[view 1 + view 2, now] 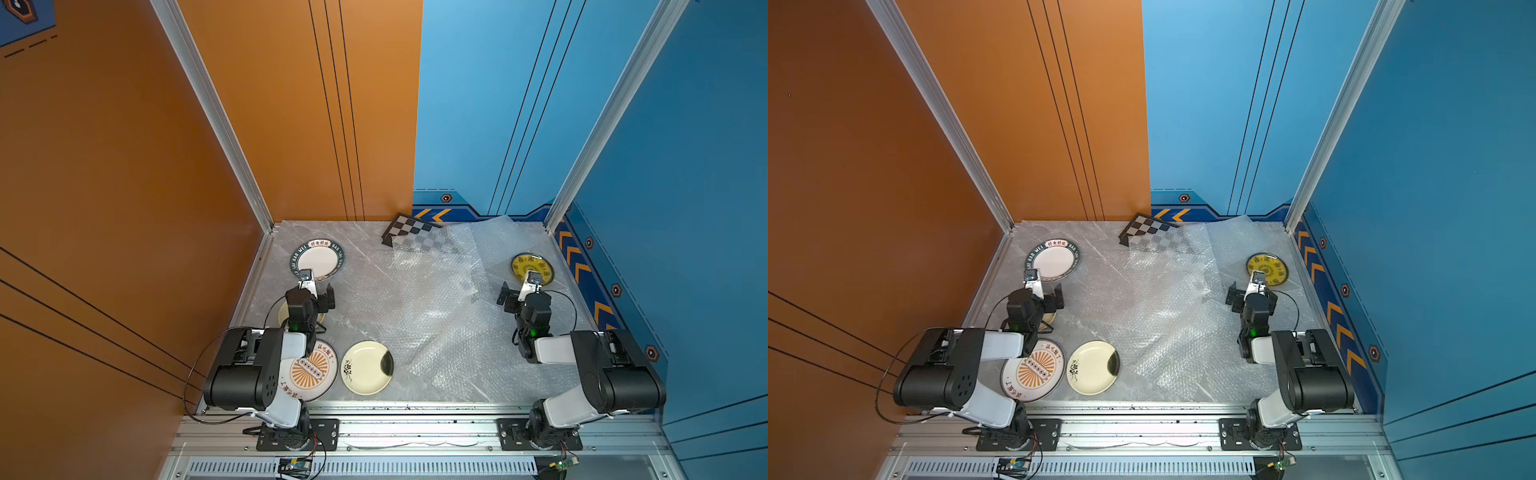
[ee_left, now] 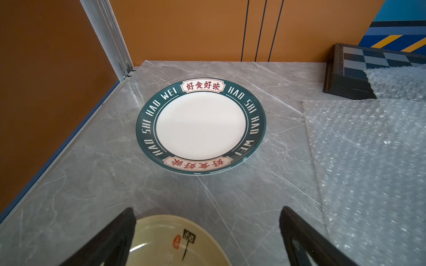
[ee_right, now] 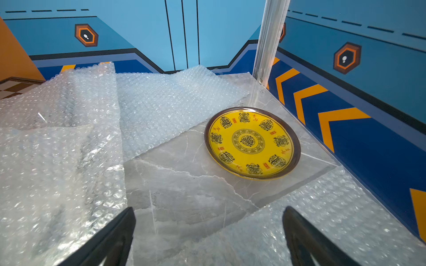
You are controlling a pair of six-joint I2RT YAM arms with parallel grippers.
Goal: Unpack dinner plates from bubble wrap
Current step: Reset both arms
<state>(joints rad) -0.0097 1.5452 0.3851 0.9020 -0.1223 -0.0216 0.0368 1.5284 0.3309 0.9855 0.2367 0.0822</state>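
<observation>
Top views showed yellow plate bare at right, beside bubble wrap; left fingers and right fingers were spread, empty.

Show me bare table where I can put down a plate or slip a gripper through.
Best: the back-left marble between the lettered-rim plate and the checkerboard. A narrower strip runs between that plate and the bubble wrap, which covers the middle and right. Crowded: front left, where the sunburst plate, blotched plate and cream plate cluster.
</observation>
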